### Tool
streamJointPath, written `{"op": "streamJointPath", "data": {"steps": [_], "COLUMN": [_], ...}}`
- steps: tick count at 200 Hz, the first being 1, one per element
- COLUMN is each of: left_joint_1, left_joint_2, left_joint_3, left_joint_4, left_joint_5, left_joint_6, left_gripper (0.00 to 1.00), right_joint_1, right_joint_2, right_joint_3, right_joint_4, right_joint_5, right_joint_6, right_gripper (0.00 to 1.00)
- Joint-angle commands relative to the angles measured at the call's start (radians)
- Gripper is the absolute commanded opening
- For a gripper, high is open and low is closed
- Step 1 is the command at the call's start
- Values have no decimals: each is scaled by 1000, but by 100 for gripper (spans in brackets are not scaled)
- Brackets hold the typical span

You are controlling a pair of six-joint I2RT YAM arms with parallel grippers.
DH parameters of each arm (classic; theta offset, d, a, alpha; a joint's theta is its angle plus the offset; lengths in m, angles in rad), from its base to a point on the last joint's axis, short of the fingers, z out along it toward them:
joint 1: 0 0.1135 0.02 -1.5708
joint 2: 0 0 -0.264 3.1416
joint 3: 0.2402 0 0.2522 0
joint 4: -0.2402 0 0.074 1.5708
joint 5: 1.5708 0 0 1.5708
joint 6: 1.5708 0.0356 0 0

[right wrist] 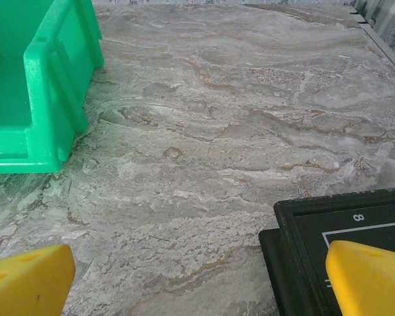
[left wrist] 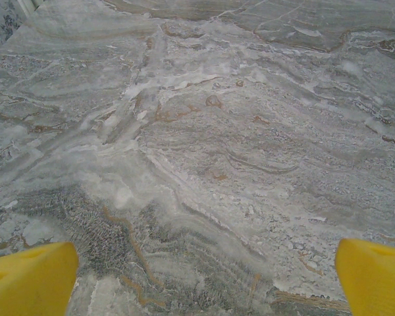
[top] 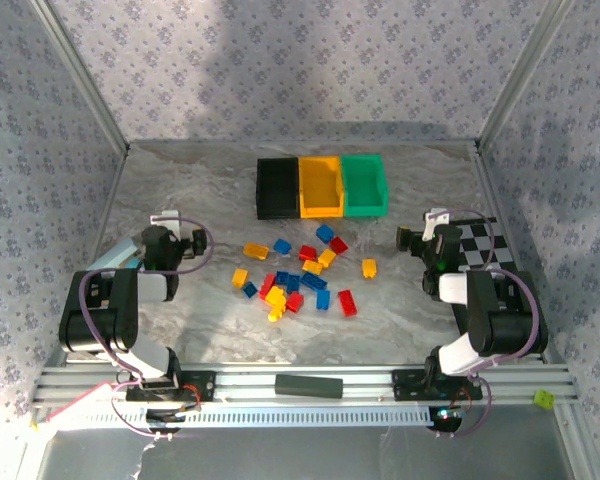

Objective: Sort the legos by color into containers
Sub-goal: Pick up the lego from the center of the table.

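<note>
Marble table [top: 210, 190] is holding loose legos [top: 295, 275] | left gripper [left wrist: 201, 280], right gripper [right wrist: 197, 280] are hanging wide, empty | lone yellow brick [top: 369, 267] looking easiest.

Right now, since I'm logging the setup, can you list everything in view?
legos: about twenty, red, blue and yellow, scattered mid-table
black bin: one, black, far centre, left end of row
yellow-orange bin: one, yellow-orange, middle of row
green bin: one, green, right end of row
bar: one, black, flat on near rail
checkered board: one, black and white, table's right edge
table: one, grey marbled
left claw: one, yellow fingertips, open, over bare table
right claw: one, yellow fingertips, open, at the board's corner
</note>
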Motion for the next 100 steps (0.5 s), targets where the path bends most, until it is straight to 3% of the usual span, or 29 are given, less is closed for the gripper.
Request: {"op": "streamJointPath", "data": {"steps": [1,47,100], "left_joint_1": [3,2,-43], "left_joint_2": [7,5,-146], "left_joint_3": [14,15,54], "left_joint_4": [45,46,-171], "left_joint_5": [19,17,-63], "left_joint_6": [8,9,14], "left_gripper": [100,100,100], "right_joint_1": [-4,1,50], "right_joint_2": [10,7,-178], "right_joint_3": [8,2,-11], "right_joint_4": [16,23,-111], "right_joint_5": [-4,13,126], "right_joint_6": [-11,-12,-2], "right_gripper": [100,100,100]}}
